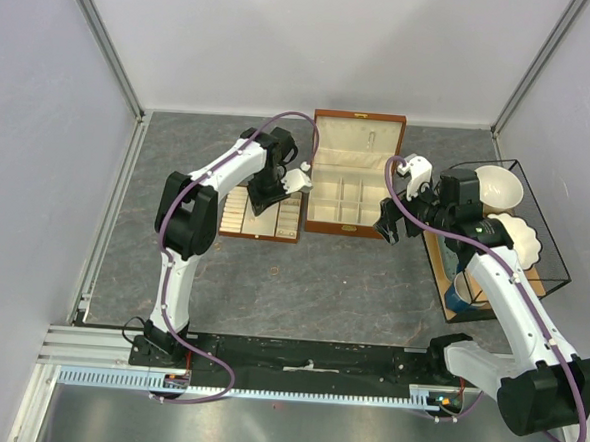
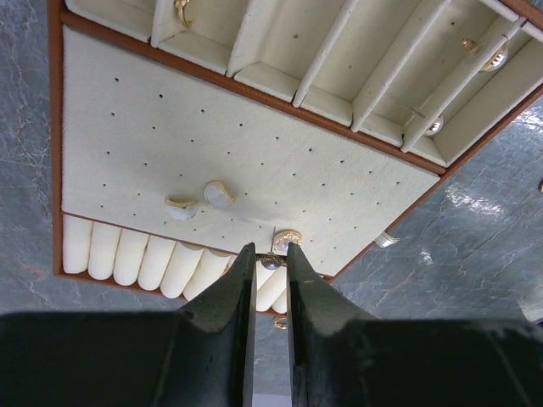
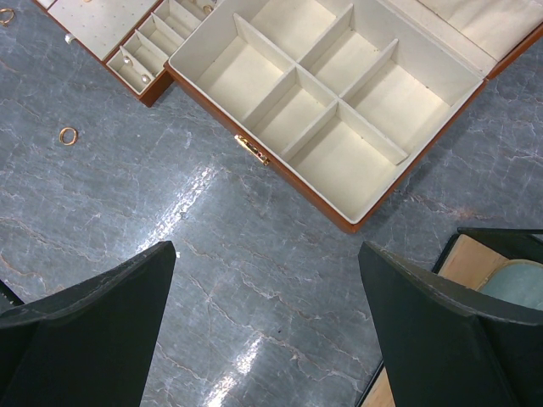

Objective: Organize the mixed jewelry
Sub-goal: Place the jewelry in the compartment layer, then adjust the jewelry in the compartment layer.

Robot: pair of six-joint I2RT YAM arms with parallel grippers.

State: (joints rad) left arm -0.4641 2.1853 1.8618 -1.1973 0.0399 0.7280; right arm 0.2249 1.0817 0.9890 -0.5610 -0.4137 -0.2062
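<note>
Left gripper (image 2: 270, 249) pitched down over earring tray (image 2: 170, 127), fingers narrow at a stud (image 2: 271, 262), hold I can't tell | right gripper (image 3: 267, 248) at jewelry box's (image 3: 348, 161) 4 o'clock, fingers wide.

White arms (image 1: 176, 284), black joints, purple cables (image 1: 161, 235), dark jaws.

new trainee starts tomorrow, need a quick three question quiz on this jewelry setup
1. True or false: the right claw stands open above the table.
2. How many compartments does the wooden box have? A four, B six, C nine.
3. Where does the loose gold ring lie?
Key: 1 true; 2 B; 3 on the bare table, outside the box.
</note>
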